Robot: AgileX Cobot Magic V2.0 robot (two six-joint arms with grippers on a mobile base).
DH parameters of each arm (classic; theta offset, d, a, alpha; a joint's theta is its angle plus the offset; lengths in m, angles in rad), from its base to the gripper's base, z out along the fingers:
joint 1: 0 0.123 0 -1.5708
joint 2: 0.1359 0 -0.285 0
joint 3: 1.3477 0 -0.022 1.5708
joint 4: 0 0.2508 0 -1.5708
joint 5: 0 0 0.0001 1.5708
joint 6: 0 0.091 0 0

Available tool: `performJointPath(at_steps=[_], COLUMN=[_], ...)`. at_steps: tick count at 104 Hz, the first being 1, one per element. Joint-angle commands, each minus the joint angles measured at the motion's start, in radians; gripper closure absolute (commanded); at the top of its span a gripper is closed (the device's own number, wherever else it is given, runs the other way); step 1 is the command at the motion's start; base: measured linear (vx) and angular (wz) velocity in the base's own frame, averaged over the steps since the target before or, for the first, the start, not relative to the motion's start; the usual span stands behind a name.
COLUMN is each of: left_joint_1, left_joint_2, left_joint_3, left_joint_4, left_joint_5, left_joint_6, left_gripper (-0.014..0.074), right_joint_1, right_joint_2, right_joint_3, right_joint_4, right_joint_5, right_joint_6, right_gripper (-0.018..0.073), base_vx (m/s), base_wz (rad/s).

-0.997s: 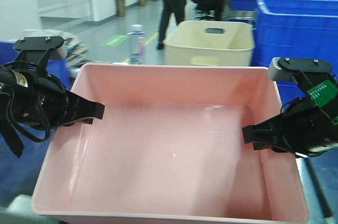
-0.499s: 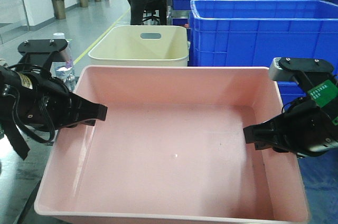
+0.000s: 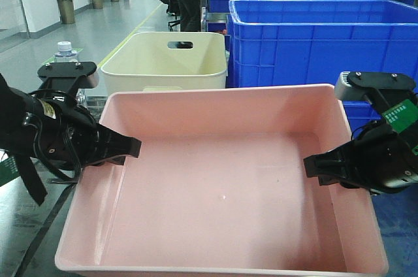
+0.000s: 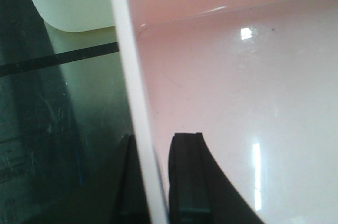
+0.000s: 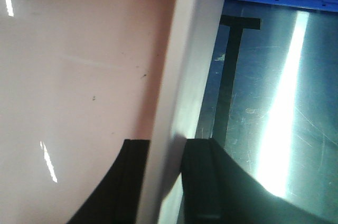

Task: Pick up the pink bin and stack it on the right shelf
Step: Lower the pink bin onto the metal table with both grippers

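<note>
At opposite walls, left fingers, right fingers, each pinching pink bin

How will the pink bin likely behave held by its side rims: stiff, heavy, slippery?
Probably light: the pink bin is empty and thin-walled. Its glossy walls look slippery, so the left gripper and right gripper, each pinching only a side rim, might slip. Being wide and shallow, it may flex or sag somewhat between them.

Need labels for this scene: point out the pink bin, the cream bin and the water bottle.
pink bin (image 3: 222, 211): front view, its glossy floor.
cream bin (image 3: 163, 63): front view, inner wall below the handle slot.
water bottle (image 3: 63, 52): front view, upper body.
</note>
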Motion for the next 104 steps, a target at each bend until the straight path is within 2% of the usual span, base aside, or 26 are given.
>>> performJointPath(at_steps=[1, 41, 64, 73, 95, 104], left_joint_1=[-0.007, -0.007, -0.006, -0.006, -0.006, -0.006], left_joint_2=[-0.038, -0.038, 0.009, 0.044, 0.126, 0.155], left_joint_3=[-0.037, -0.037, -0.037, -0.037, -0.037, -0.037], left_joint_4=[-0.025, -0.025, 0.015, 0.031, 0.035, 0.034], left_joint_5=[-0.079, -0.123, -0.120, -0.115, -0.080, -0.056], left_joint_6=[0.013, 0.014, 0.012, 0.012, 0.012, 0.012], left_gripper=[0.0601, 0.0601, 0.0598, 0.0592, 0.0536, 0.0488], right_joint_1=[-0.001, -0.001, -0.001, -0.001, -0.001, -0.001], right_joint_2=[-0.029, -0.011, 0.118, 0.176, 0.270, 0.290], right_joint_3=[-0.033, -0.033, -0.033, -0.033, -0.033, -0.033], right_joint_4=[0.010, 0.027, 0.024, 0.020, 0.034, 0.035], right_joint_5=[-0.091, -0.114, -0.147, -0.169, -0.165, -0.163], right_joint_6=[-0.017, -0.017, -0.023, -0.055, -0.098, -0.098], right_gripper=[0.0568, 0.0568, 0.0564, 0.0557, 0.0477, 0.0407], base_vx=[0.00, 0.00, 0.00, 0.00, 0.00, 0.00], base_wz=[0.00, 0.00, 0.00, 0.00, 0.00, 0.00])
